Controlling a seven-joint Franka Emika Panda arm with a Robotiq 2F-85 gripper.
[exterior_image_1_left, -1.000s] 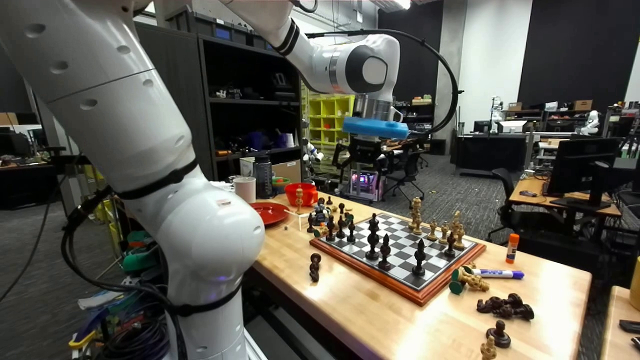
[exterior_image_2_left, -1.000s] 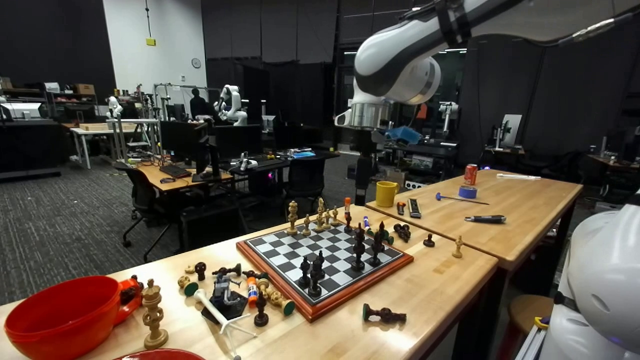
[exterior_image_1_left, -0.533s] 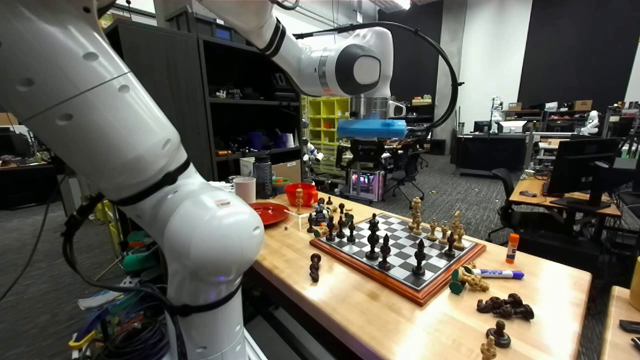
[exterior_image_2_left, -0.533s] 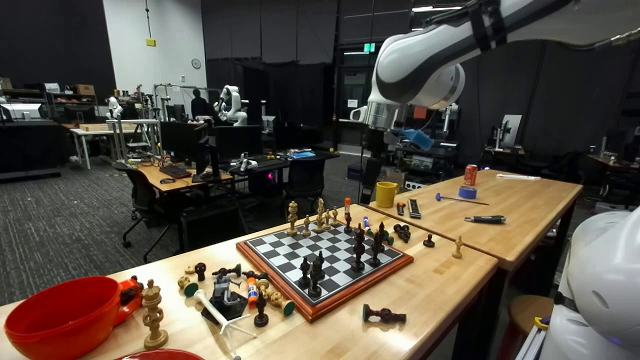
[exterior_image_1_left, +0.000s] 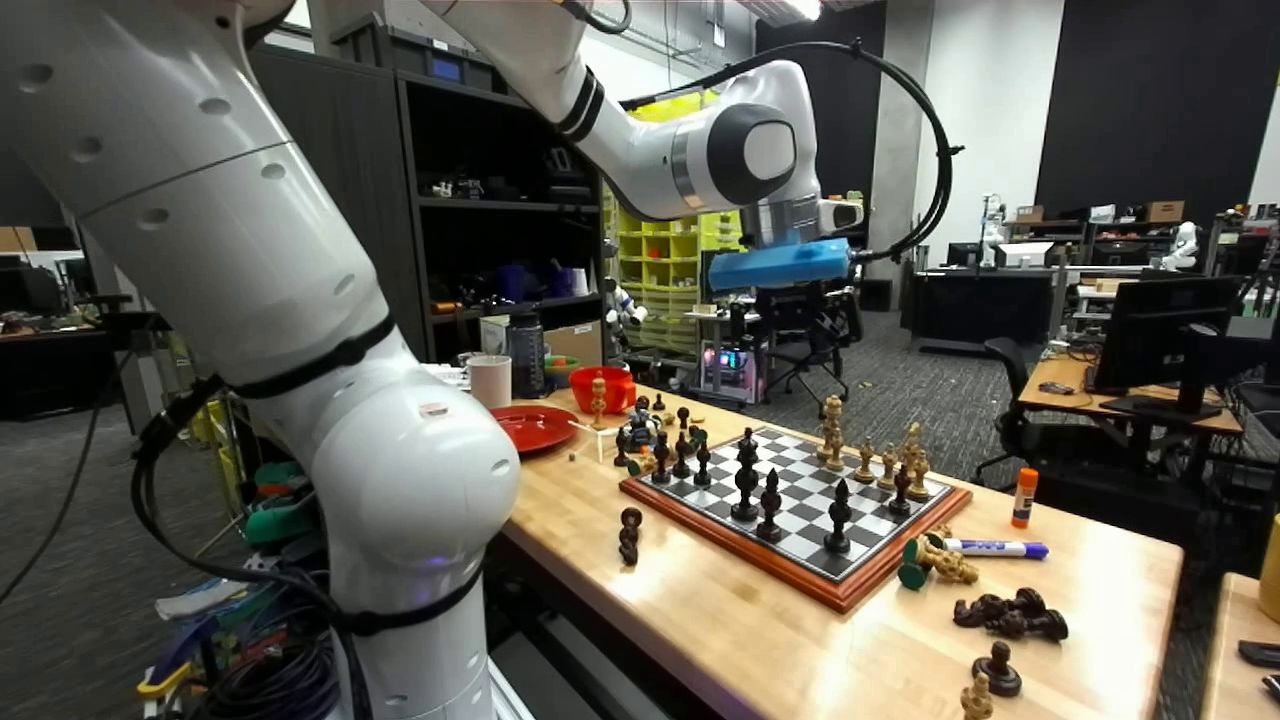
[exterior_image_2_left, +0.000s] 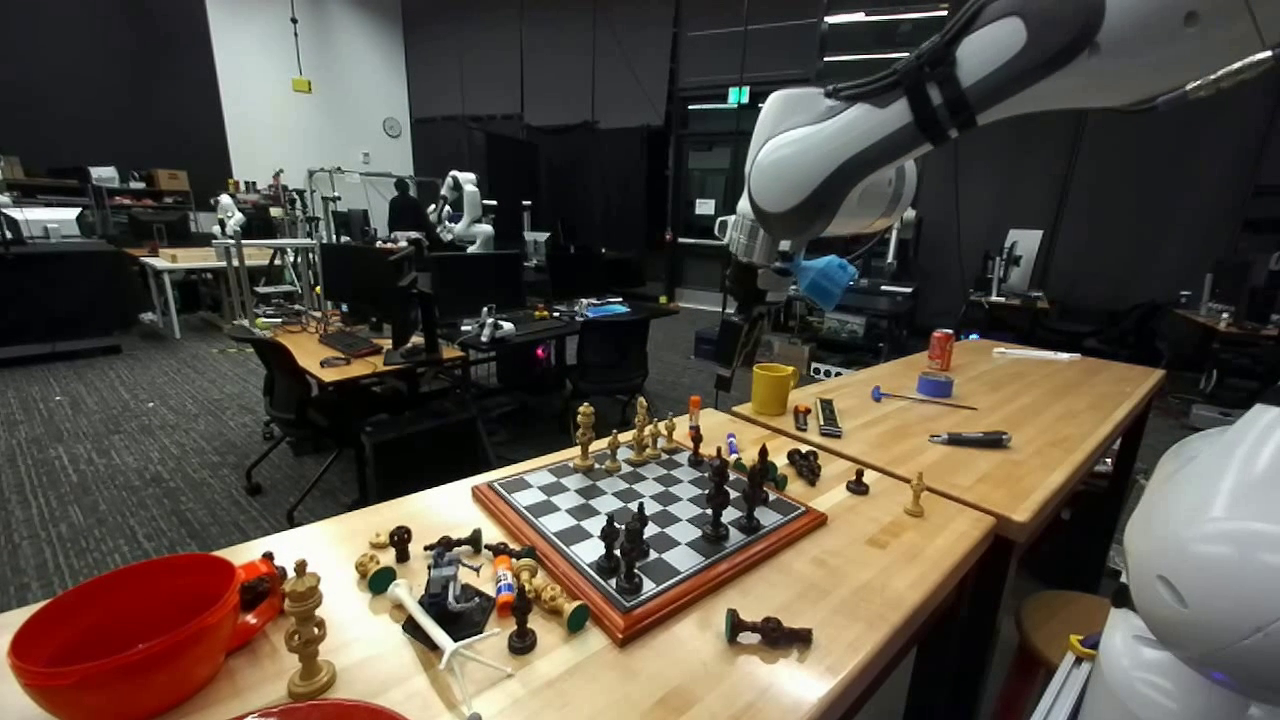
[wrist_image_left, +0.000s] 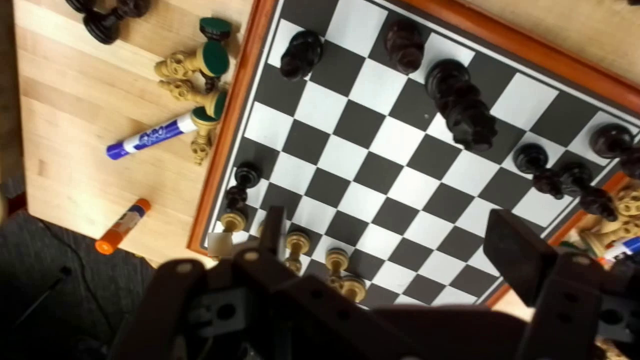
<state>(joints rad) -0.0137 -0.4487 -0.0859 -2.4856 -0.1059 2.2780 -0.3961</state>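
My gripper (wrist_image_left: 392, 240) stands wide open above the chessboard (wrist_image_left: 395, 137), with nothing between its fingers. In both exterior views it hangs well above the table, dark and slightly tilted, below a blue wrapped part (exterior_image_1_left: 780, 265). Under the left finger (wrist_image_left: 272, 230) in the wrist view, light chess pieces such as a pawn (wrist_image_left: 336, 260) stand along one board edge and are partly hidden. Dark pieces, among them a tall one (wrist_image_left: 460, 105), stand toward the opposite edge. Beside the board lie toppled light pieces (wrist_image_left: 180, 65), a blue-and-white marker (wrist_image_left: 152, 137) and an orange glue stick (wrist_image_left: 122, 226).
A red bowl (exterior_image_2_left: 130, 625), a tall light piece (exterior_image_2_left: 308, 635), a white tripod (exterior_image_2_left: 430, 620) and several loose pieces crowd one table end. One dark piece (exterior_image_2_left: 768, 630) lies near the front edge. A yellow mug (exterior_image_2_left: 772, 388) and tools stand on the adjoining table.
The arm first drew back a little, then swung the other way, and the gripper has gone from nearly vertical to tilted. Chess pieces and board have not moved; the gripper's opening looks unchanged.
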